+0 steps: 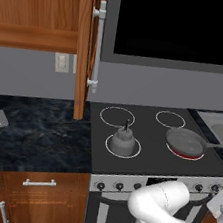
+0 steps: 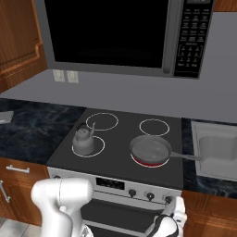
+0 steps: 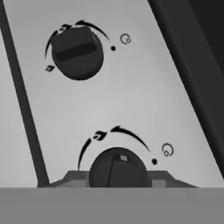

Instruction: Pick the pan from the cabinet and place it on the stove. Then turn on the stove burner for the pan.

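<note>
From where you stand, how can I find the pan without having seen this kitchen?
Find the black stove under the microwave. The pan sits on its front right burner, glowing red, handle toward the sink. The kettle on the front left is tall and rounded; the pan is flat.

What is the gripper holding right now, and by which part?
Apparently a black stove knob, taken across its round body on the silver front panel; contact itself is hidden. The pan sits free on the glowing burner.
</note>
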Robot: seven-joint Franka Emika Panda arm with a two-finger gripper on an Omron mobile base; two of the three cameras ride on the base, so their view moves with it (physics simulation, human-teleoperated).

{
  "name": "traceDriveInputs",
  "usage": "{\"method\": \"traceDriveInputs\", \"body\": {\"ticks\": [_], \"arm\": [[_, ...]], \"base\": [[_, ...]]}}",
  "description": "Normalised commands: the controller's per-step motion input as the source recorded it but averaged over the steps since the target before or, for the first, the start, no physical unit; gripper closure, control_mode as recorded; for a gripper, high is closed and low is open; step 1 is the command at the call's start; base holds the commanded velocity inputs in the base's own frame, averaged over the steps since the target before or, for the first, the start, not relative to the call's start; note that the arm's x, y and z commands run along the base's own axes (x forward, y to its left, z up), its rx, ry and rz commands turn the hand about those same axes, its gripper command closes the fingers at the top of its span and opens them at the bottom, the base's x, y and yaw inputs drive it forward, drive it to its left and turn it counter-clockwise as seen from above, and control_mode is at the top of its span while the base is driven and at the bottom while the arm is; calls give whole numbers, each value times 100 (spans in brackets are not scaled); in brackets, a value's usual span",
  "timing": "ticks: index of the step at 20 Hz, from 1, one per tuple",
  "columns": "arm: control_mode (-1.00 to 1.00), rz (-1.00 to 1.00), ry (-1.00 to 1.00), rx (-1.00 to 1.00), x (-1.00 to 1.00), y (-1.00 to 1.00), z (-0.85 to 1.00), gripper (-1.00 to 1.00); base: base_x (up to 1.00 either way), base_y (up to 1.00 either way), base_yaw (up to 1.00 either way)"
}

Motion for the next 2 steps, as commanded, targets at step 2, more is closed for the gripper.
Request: {"method": "traceDriveInputs", "body": {"ticks": [2], "arm": [[-100,2,1,-9,-1,0,-14,100]], "base": [[0,0,0]]}}
